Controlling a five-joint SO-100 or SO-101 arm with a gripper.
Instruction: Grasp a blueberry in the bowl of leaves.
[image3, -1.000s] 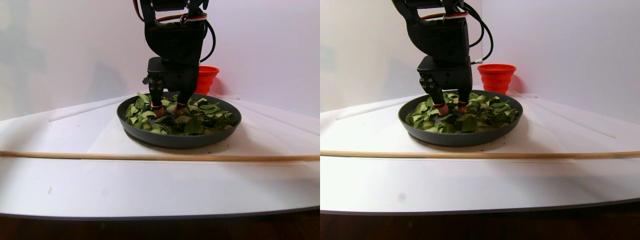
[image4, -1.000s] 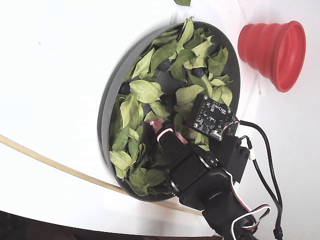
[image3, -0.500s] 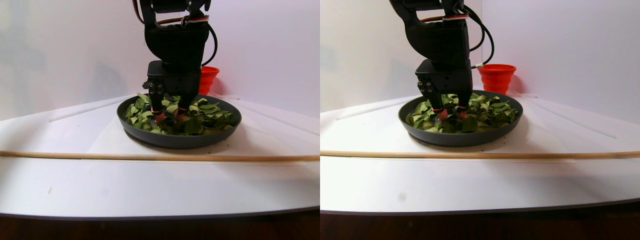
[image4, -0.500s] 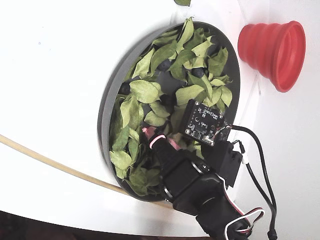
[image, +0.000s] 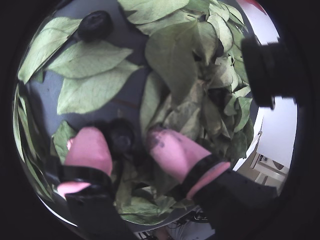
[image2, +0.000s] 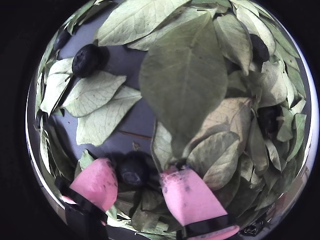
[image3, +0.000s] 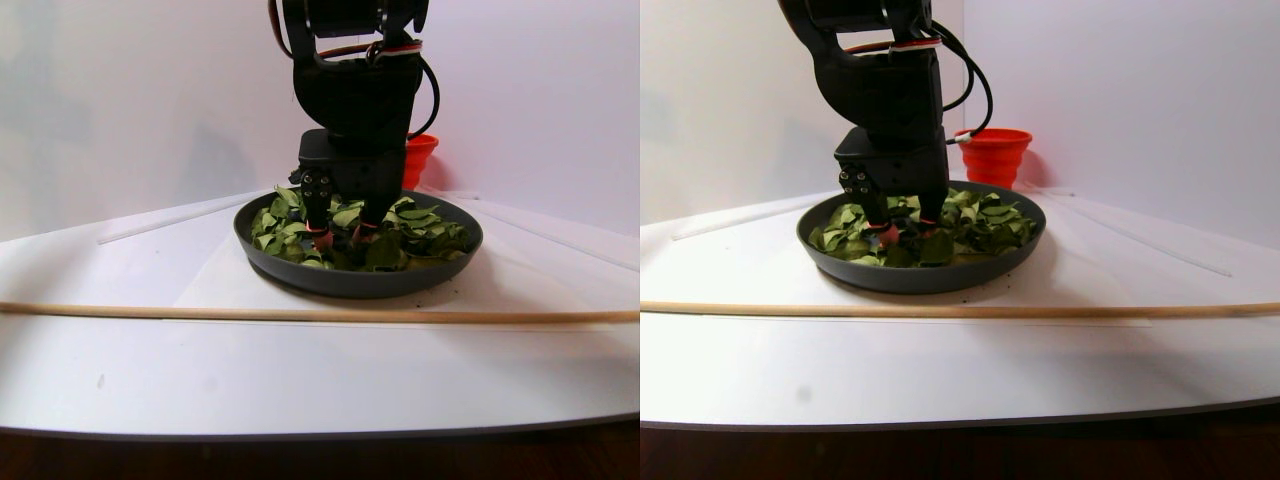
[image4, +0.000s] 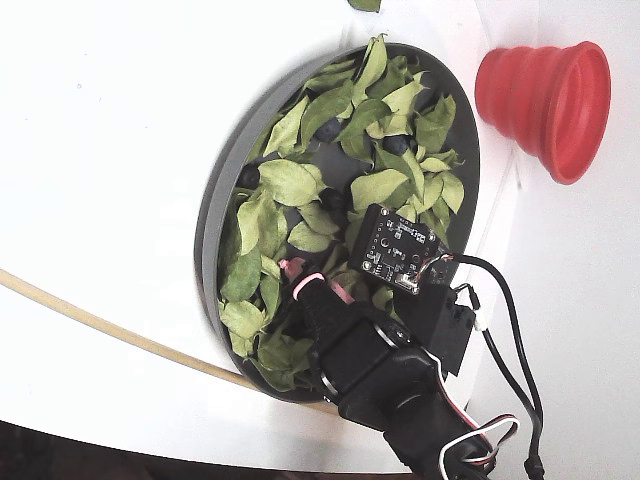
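The dark grey bowl (image4: 213, 205) holds a loose pile of green leaves (image4: 290, 182). My gripper (image: 125, 142), with pink fingertips (image: 90, 147), is down inside the bowl and open. A dark blueberry (image: 121, 135) lies between the fingertips on the leaves, close against the left one in both wrist views and apart from the right one. It also shows in the other wrist view (image2: 132, 170), with the gripper (image2: 137, 177) around it. A second blueberry (image2: 86, 60) lies on the bare bowl floor (image2: 125, 65) farther ahead. Two more blueberries (image2: 268, 119) sit among the leaves at right.
A red ribbed cup (image4: 545, 95) stands on the white table beyond the bowl. A thin wooden stick (image3: 300, 314) lies across the table in front of the bowl. A black camera module (image: 262, 65) juts into a wrist view at right.
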